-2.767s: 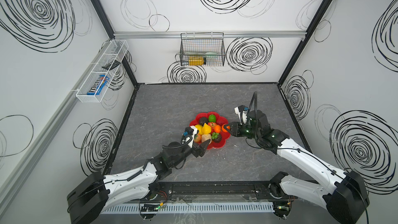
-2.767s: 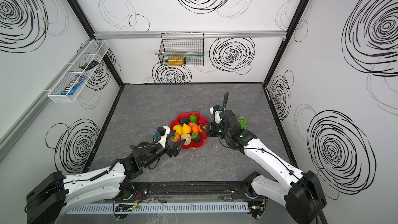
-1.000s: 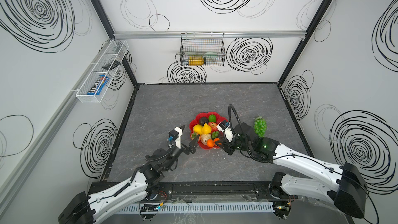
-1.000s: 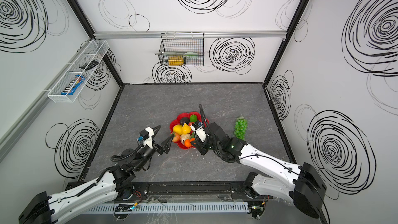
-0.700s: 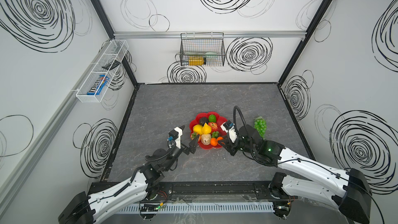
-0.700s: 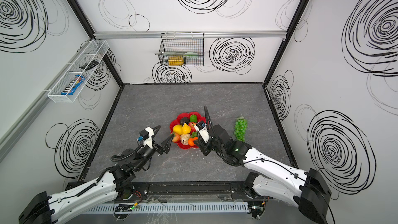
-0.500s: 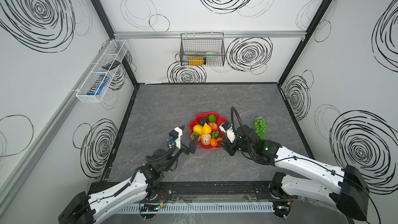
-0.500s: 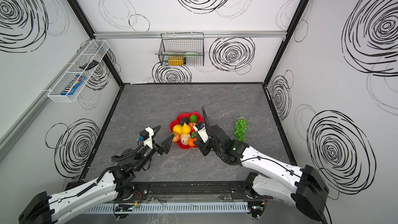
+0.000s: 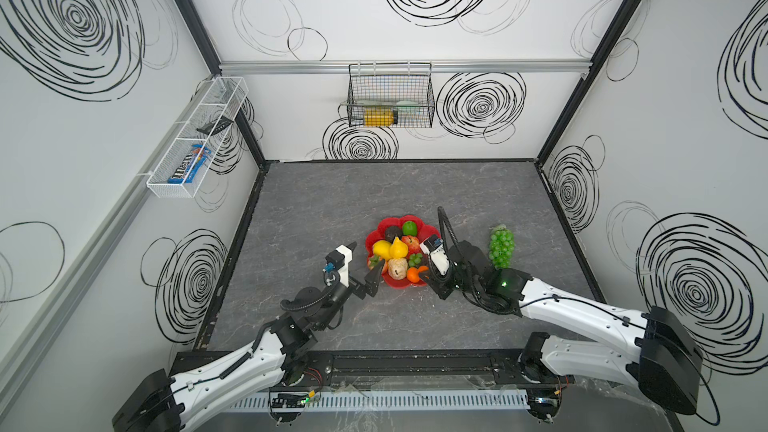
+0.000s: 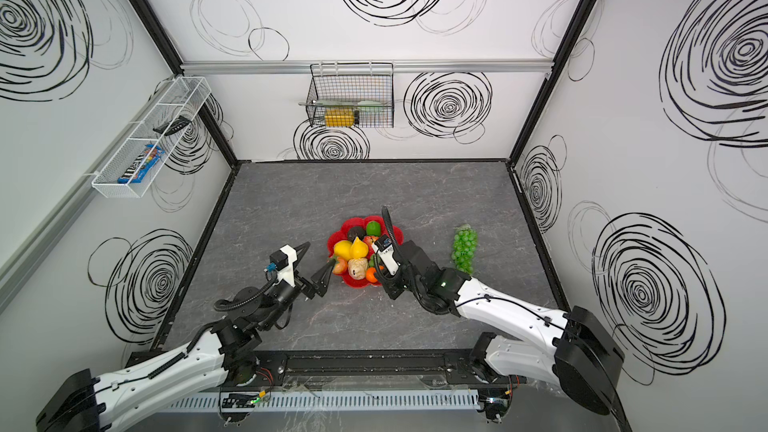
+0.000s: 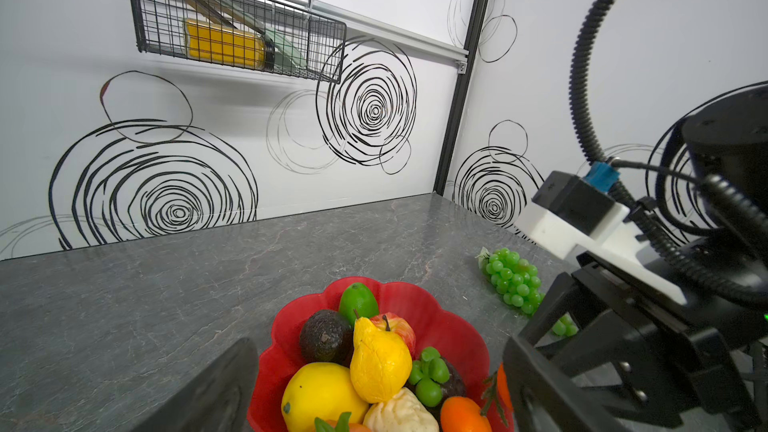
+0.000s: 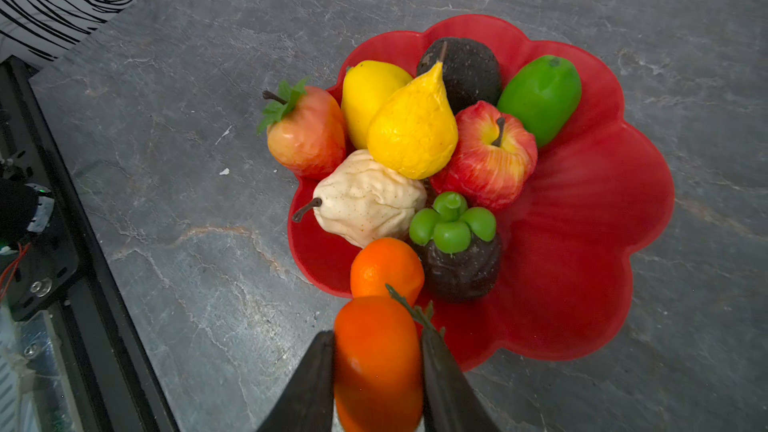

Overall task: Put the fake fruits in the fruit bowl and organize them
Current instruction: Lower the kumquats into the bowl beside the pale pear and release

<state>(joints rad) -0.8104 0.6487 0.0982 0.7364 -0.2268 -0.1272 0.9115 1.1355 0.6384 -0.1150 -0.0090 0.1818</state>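
Fruit bowl piled with fake fruits
An orange is held by the right gripper at the bowl's rim; the left gripper is spread wide beside it; grapes are laid outside, nearby.

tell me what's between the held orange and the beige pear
A second orange, resting at the bowl's rim, lies between the orange in the right gripper and the beige pear; the right wrist view shows it.
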